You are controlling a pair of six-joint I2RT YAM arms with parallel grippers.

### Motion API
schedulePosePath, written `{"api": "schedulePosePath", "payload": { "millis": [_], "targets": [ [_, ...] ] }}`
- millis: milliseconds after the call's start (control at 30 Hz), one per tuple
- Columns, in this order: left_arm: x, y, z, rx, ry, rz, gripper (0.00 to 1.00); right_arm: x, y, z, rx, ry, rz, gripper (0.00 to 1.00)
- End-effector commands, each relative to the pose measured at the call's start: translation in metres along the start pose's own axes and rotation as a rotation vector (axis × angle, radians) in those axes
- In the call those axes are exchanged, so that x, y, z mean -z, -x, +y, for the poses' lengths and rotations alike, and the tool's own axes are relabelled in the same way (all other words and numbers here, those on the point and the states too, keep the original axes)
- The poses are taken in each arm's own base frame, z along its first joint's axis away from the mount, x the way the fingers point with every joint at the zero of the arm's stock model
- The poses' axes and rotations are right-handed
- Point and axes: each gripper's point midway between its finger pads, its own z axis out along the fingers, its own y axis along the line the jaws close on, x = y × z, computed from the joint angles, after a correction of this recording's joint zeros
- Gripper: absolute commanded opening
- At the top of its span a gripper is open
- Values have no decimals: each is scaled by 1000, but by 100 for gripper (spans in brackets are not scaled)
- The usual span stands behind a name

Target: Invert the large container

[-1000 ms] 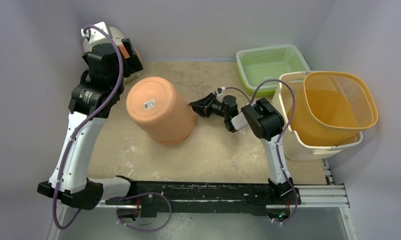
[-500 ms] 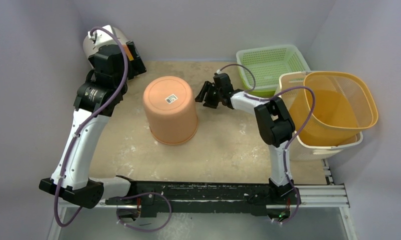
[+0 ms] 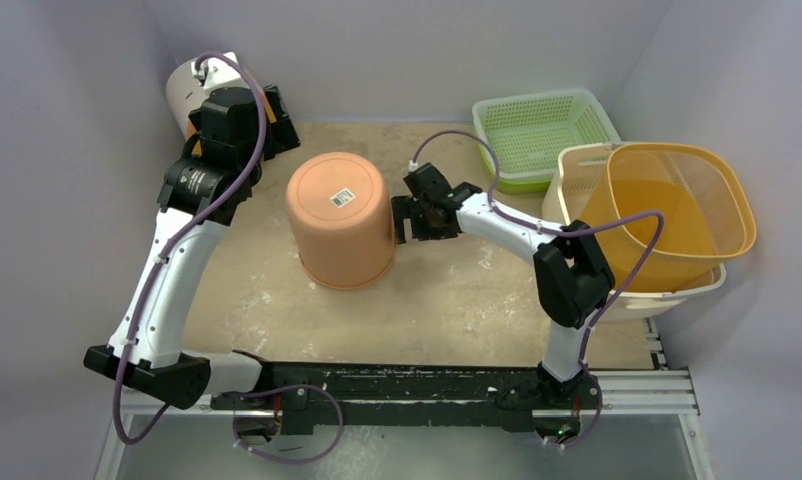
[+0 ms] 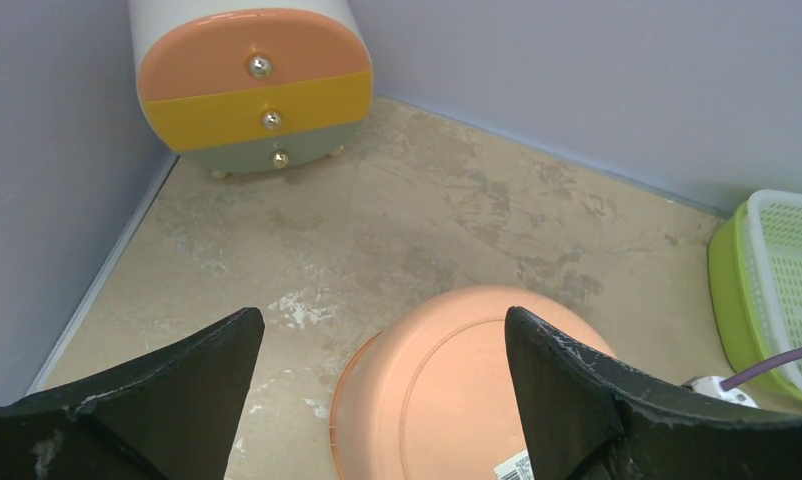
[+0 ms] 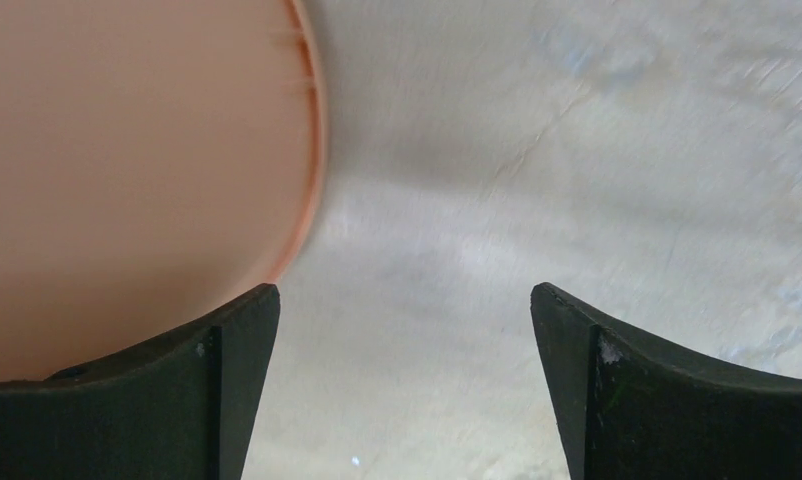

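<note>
The large container (image 3: 625, 294), a cream tub with slotted upper sides, stands upright at the table's right edge with a yellow-orange bin (image 3: 667, 215) nested in it. A peach bucket (image 3: 339, 225) stands upside down mid-table, base and label up. My right gripper (image 3: 405, 218) is open just beside the bucket's right wall; in the right wrist view the gripper (image 5: 405, 300) has only bare table between its fingers, with the bucket (image 5: 127, 150) at left. My left gripper (image 4: 382, 330) is open, high above the bucket (image 4: 447, 390), holding nothing.
A green mesh basket (image 3: 542, 130) sits at the back right, behind the cream tub. A small rounded drawer unit (image 4: 252, 85) stands in the back left corner. Grey walls close in the table on three sides.
The peach bucket went from tilted to standing on its rim, base up. My right gripper opened, let it go and now sits beside it. The left arm barely moved.
</note>
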Motion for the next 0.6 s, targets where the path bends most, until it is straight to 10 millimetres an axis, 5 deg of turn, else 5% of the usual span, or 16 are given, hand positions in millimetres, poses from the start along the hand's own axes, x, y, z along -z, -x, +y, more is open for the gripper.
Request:
{"api": "schedulePosePath", "payload": {
  "millis": [0, 100, 267, 433, 567],
  "targets": [
    [4, 9, -9, 16, -38, -7, 88, 21, -27, 5, 126, -4, 85, 99],
    [7, 12, -14, 18, -61, 0, 88, 20, -22, 33, 168, 110, 85, 100],
    [12, 23, -19, 28, -86, -4, 89, 1, 13, 89, 216, 251, 54, 100],
    [16, 27, -24, 37, -115, -9, 89, -14, 57, 175, 255, 423, 6, 100],
    [15, 22, -24, 35, -125, -5, 89, -24, 56, 239, 224, 603, 39, 100]
  ]
}}
